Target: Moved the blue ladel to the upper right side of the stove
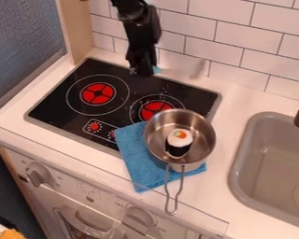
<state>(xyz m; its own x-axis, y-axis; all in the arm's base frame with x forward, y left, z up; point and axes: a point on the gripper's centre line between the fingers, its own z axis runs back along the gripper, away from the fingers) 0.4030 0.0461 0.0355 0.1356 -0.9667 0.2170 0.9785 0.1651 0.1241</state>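
The black gripper [142,72] hangs near the middle of the cooktop's back edge; whether it is open or closed I cannot tell. The blue ladle [156,69] seems to be there: only a light-blue bit shows clearly, just beside the gripper's lower end, so a grasp should be confirmed first. Then lift just enough to clear the black cooktop [200,95] and travel along its back edge toward the upper right corner, beside the tiled wall [233,58]. Beyond the right burner [157,108], the steel saucepan [153,133] on the blue cloth [134,168] crowds the right side, so set the ladle down behind its rim, release low and rise straight.
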